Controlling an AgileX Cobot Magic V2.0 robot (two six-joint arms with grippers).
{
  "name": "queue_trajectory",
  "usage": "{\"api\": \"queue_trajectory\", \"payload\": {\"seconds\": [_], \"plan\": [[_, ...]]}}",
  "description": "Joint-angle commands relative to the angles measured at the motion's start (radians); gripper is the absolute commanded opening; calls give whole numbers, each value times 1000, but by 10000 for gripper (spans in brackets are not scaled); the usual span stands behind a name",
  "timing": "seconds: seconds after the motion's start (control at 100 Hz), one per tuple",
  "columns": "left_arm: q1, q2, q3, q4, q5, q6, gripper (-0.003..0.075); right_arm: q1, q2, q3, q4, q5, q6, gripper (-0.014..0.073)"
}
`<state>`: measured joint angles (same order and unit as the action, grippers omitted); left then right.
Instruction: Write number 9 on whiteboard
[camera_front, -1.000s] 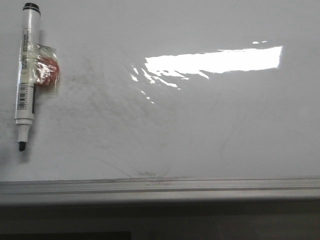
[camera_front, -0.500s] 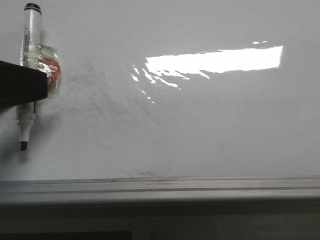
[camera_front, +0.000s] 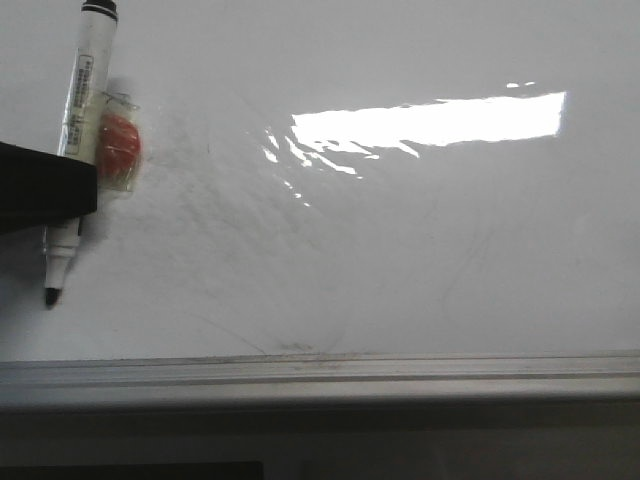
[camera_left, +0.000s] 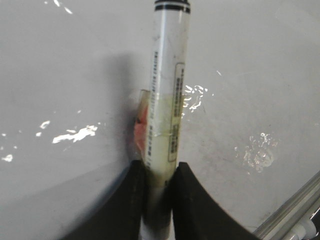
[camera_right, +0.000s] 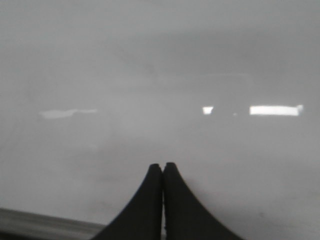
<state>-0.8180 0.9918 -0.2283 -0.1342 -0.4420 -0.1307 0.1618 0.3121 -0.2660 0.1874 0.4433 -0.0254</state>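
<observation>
Covering nearly the whole front view, the glossy whiteboard (camera_front: 400, 250) carries faint grey smudges, one bright glare patch and a grey metal edge strip (camera_front: 320, 372). One marker (camera_front: 78, 130) lies at its left, cap end away, black tip toward the strip, slightly tilted, a red lump (camera_front: 118, 145) taped beside it. Left gripper (camera_left: 159, 200) jaws clamp its barrel; right gripper (camera_right: 163, 172) jaws are pressed together, empty.
</observation>
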Motion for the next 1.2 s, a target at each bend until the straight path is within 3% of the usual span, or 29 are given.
{"api": "queue_trajectory", "payload": {"seconds": [0.0,0.09,0.27,0.4,0.49,0.97,1.07,1.19], "plan": [[-3,2,-26,44,-42,-7,-20,85,76,-82,8,-51,-12,-60],[-3,-2,-28,170,-44,-7,-20,217,161,-156,17,-25,-12,7],[-3,-24,-28,461,-52,-7,-20,546,318,-327,17,-32,-33,321],[-3,-45,-28,609,-69,-7,-20,747,459,-427,2,-70,-60,332],[-3,-56,-28,689,-83,-7,-20,826,558,-480,-6,-99,-60,332],[-3,-72,-28,747,-95,-7,-20,843,866,-669,-1,-125,-56,328],[-3,-72,-28,747,-97,-7,-20,823,885,-669,-1,-100,-56,236],[-3,-72,-28,741,-98,-7,-20,795,885,-669,-1,-89,-56,45]]}}
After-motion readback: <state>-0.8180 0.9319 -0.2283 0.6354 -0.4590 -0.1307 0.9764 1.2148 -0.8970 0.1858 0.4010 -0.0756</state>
